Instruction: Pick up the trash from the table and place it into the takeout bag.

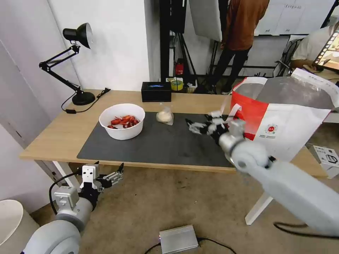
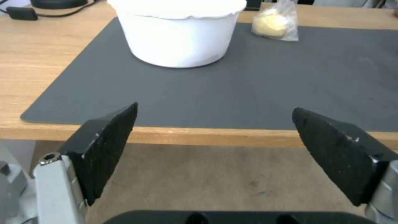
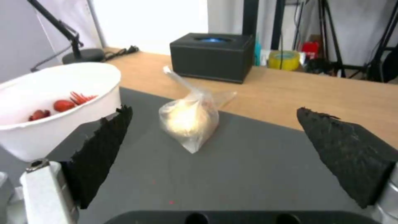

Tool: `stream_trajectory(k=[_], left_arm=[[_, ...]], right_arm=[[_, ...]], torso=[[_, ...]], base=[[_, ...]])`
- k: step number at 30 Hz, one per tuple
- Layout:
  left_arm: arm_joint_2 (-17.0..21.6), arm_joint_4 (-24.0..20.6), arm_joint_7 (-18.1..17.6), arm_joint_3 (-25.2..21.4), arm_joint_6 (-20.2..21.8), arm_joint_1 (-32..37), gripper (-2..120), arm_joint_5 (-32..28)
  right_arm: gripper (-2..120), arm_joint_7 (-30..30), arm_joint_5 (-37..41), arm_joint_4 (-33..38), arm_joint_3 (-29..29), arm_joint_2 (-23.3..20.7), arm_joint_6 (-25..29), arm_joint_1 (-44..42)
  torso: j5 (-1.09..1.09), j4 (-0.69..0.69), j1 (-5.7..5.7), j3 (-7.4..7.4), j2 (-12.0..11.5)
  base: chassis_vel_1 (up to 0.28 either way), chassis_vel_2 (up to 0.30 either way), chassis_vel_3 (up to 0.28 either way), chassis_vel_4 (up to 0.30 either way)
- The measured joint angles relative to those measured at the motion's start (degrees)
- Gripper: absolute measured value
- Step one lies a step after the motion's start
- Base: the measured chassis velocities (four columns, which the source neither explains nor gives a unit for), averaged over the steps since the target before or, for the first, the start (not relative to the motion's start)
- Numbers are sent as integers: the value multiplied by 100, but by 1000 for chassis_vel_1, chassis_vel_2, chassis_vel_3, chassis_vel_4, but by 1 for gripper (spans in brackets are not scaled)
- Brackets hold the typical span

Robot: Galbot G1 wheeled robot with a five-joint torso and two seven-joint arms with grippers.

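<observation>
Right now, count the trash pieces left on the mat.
2: the white bowl of crayfish shells on the mat's left part, the small clear bag at its far edge. More could be hidden behind the right arm.

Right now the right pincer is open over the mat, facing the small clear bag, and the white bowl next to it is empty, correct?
Not quite. The white bowl holds red crayfish shells, as the head view shows. The rest stands: the right pincer is open over the mat, facing the small clear bag.
</observation>
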Motion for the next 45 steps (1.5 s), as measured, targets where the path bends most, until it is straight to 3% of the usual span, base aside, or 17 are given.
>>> stream_trajectory(k=[5,7,11,19,24,34,45], left_arm=[[-27,39,2,20,-4,-16,100,0],[-31,65,3,30,-8,-36,100,0],[-35,74,5,32,-14,-39,100,1],[-84,79,8,36,-26,-18,100,29],[-89,78,10,34,-30,-11,100,35],[-116,63,22,46,-43,-6,100,52],[-131,84,32,87,-56,-16,100,77]], right_arm=[[100,-39,-11,-598,-270,476,-164,439],[100,-82,-24,-1135,-482,947,-316,819],[100,-83,-87,-1742,-639,1454,-555,1183],[100,10,-343,-2933,-700,2173,-1086,1723],[100,-84,-471,-3346,-697,2422,-1171,1859],[100,-453,-1160,-4576,-469,3332,-1401,2098],[100,-717,-1704,-5364,-366,3681,-1506,2180]], torso=[[-1,0,0,0,0],[0,0,0,0,0],[1,2,0,0,0],[0,0,0,-1,0],[0,0,0,-1,0],[0,1,0,-1,0],[1,-1,-1,-1,1]], base=[[0,0,0,0],[0,0,0,0],[0,0,0,0],[0,0,0,0],[0,0,0,0],[0,0,0,0],[0,0,0,0]])
